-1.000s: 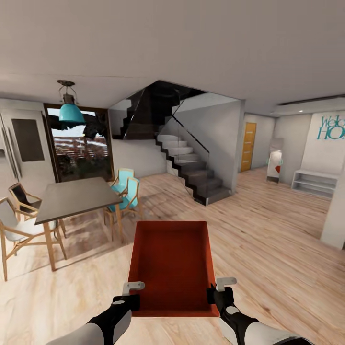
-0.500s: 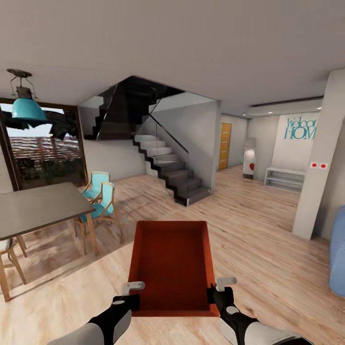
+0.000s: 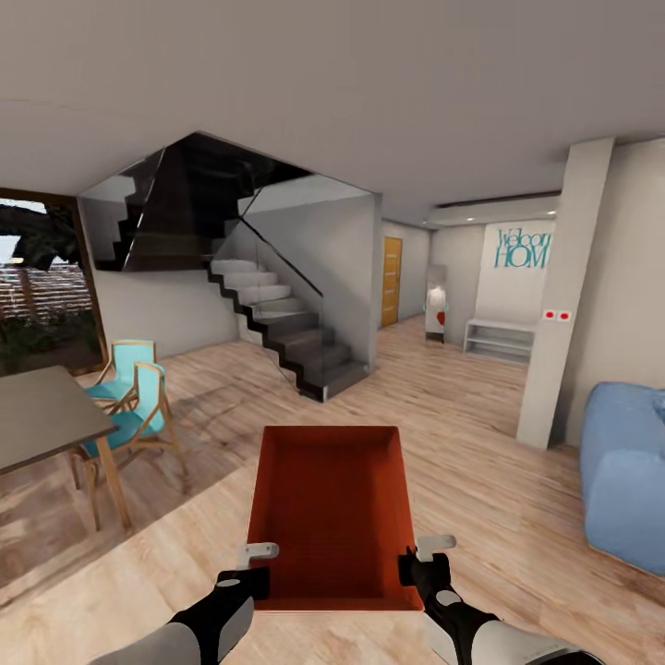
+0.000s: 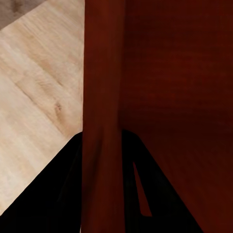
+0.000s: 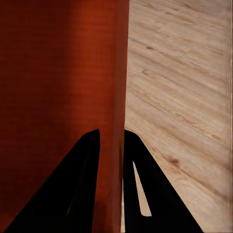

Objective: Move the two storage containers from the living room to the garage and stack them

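Head view: both grippers, left (image 3: 247,577) and right (image 3: 417,565), are clamping opposite walls of the bin (image 3: 329,508), carrying it level ahead above the plank floor (image 3: 517,517) for transport.

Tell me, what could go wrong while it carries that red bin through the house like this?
The storage container hangs between the left gripper and right gripper, each pinching only a thin side wall near one end; a jolt might let it slip or tilt. The white pillar, blue sofa and staircase stand near the way ahead, so a wide turn could clip one.
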Robot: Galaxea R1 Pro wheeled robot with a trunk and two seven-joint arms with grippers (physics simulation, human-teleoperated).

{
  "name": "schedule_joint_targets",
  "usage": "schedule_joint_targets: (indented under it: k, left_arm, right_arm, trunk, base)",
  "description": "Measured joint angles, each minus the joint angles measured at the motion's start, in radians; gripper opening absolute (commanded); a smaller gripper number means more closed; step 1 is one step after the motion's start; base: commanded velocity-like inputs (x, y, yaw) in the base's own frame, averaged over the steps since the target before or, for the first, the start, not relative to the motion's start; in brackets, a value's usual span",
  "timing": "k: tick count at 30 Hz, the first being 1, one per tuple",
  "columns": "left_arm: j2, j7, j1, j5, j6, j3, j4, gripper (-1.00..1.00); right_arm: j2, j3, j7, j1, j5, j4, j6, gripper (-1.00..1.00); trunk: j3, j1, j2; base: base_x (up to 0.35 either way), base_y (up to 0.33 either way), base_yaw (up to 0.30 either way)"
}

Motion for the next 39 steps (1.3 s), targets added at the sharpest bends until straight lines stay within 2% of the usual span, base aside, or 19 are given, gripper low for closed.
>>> schedule_joint_targets:
  k: [20, 39]
  left_arm:
    - [0.000, -0.001, 0.000, -0.003, 0.004, 0.003, 0.000, -1.00]
    - [0.000, -0.001, 0.000, -0.004, 0.004, 0.004, 0.000, -1.00]
  right_arm:
    - [0.000, 0.000, 0.000, 0.000, 0.000, 0.000, 0.003, -1.00]
    - [0.000, -0.004, -0.001, 0.000, 0.005, 0.000, 0.004, -1.00]
  trunk:
    - [-0.011, 0.000, 0.000]
    - [-0.014, 0.000, 0.000]
  base:
    - [0.321, 0.000, -0.254]
    - [0.321, 0.000, -0.018]
